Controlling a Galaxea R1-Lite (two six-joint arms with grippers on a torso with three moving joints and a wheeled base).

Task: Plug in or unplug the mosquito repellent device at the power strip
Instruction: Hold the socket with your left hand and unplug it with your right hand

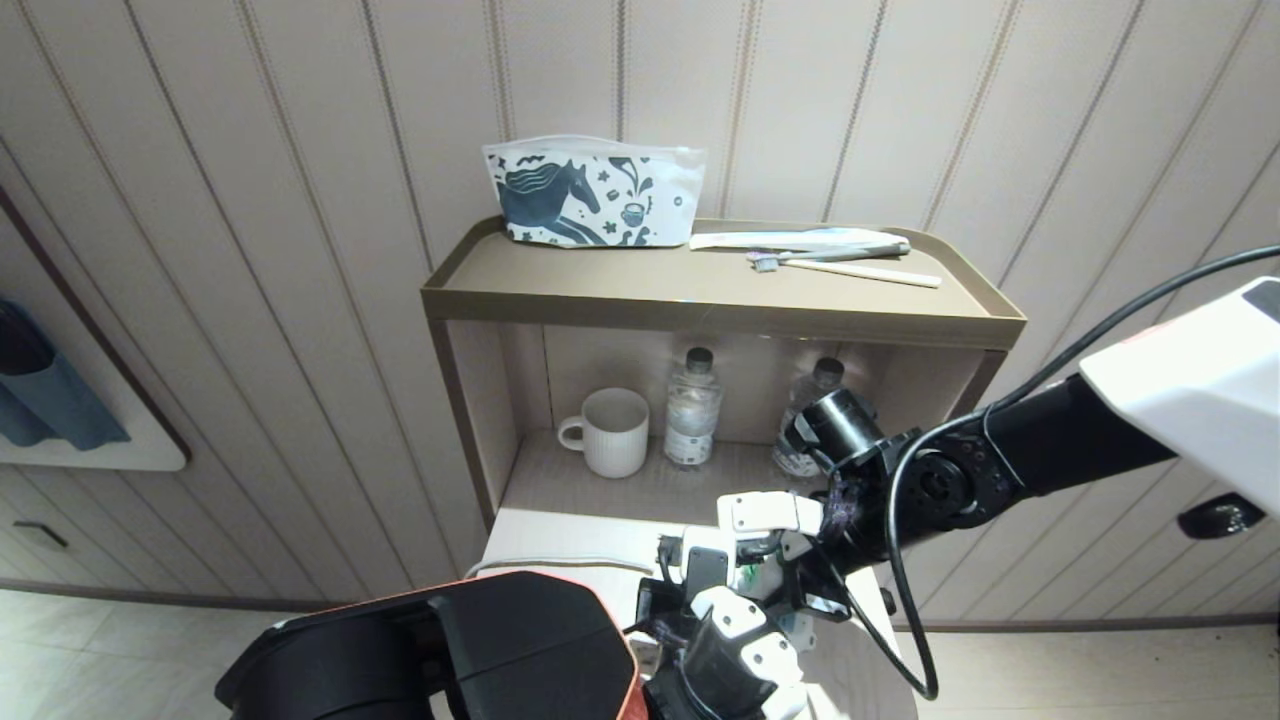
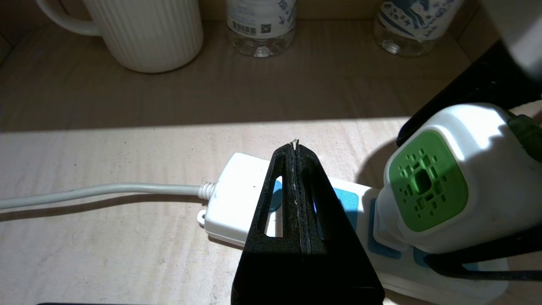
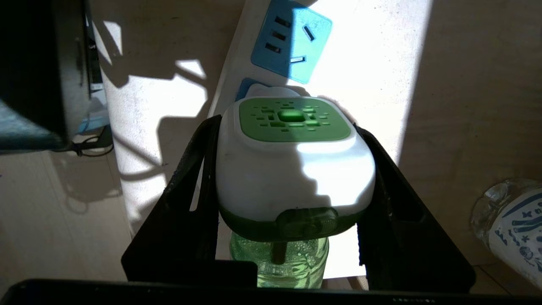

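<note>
Two grippers work low in the head view, just below centre. The right gripper point(image 3: 292, 178) pinches the mosquito repellent device point(image 3: 294, 169) by the sides of its white head, one black finger point(image 3: 186, 203) on each flank (the green vented cap faces the camera, the green liquid bottle hangs toward the lower edge). The device sits against the power strip point(image 2: 237, 199), on a blue socket face; whether its pins are fully seated I cannot tell. The left gripper point(image 2: 295, 146), fingers pressed together, is moving over the strip's cord end at lower centre of its wrist view. A white mug point(image 1: 613, 430) stands on the shelf behind.
</note>
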